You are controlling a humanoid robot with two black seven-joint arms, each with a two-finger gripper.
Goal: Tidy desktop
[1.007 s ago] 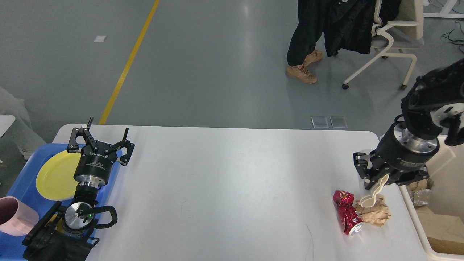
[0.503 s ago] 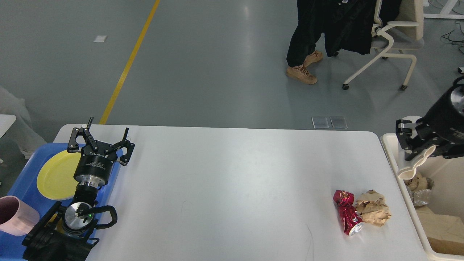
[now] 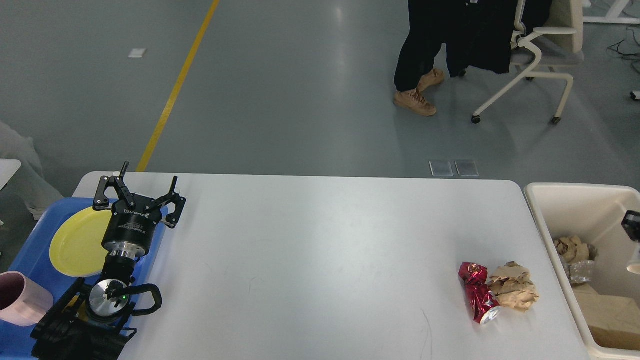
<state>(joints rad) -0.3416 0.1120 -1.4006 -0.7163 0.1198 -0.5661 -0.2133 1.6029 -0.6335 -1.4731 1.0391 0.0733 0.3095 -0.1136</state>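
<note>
Since a second ago the right arm has swung away from the crumpled litter on the tabletop, carried a pale spoon-like piece out over the bin, and now almost left the view: only a small dark part [image 3: 631, 220] shows at the right edge above the bin, with a pale sliver just below it, and the right end effector is closed on the pale piece. The left end effector [image 3: 136, 195] has not shifted; its two fingers are spread wide and hold nothing, poised above the far edge of the blue tray. Pale lettering runs across its black cylindrical body, too small to read.

The large white rectangular tabletop with rounded corners [image 3: 320, 250] fills the lower middle of the head view, smooth and plain, with faint scuffs near the front.

Toward its right front lie a crushed red metallic can [image 3: 477, 293] and a crumpled wad of brown paper [image 3: 515, 293], touching each other.

The blue plastic tray [image 3: 30, 260] at the left holds a round yellow plate [image 3: 80, 245] and a pink cup [image 3: 22, 299].

The cream rectangular bin [image 3: 555, 200] at the right contains crumpled brown paper [image 3: 571, 247], a scrap of clear plastic [image 3: 580, 270] and flat brown cardboard [image 3: 607, 315].
</note>
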